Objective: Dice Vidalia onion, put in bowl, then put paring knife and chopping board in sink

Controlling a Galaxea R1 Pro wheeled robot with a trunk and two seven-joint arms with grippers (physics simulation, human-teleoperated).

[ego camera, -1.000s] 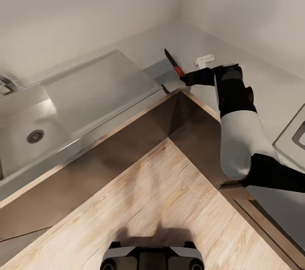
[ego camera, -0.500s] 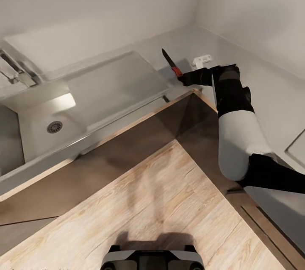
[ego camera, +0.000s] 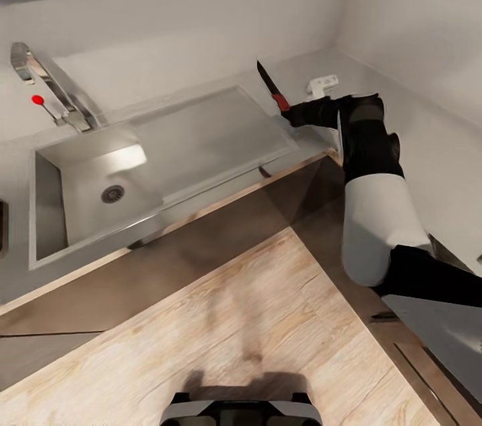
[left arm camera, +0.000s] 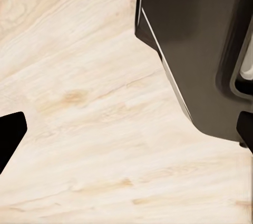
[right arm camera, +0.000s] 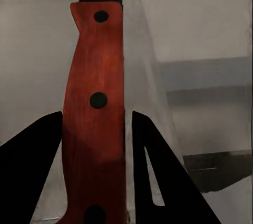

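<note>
Scanning from my left: chrome tap (ego camera: 57, 88) with red knob, then the grey sink (ego camera: 87, 188), basin bare around its drain, drainboard beside it on the counter (ego camera: 402, 105). Next, the paring knife (ego camera: 270, 86), blade raised over the drainboard's far end, red handle clamped in my right claw (ego camera: 292, 113). Left claw's state: open and empty.
</note>
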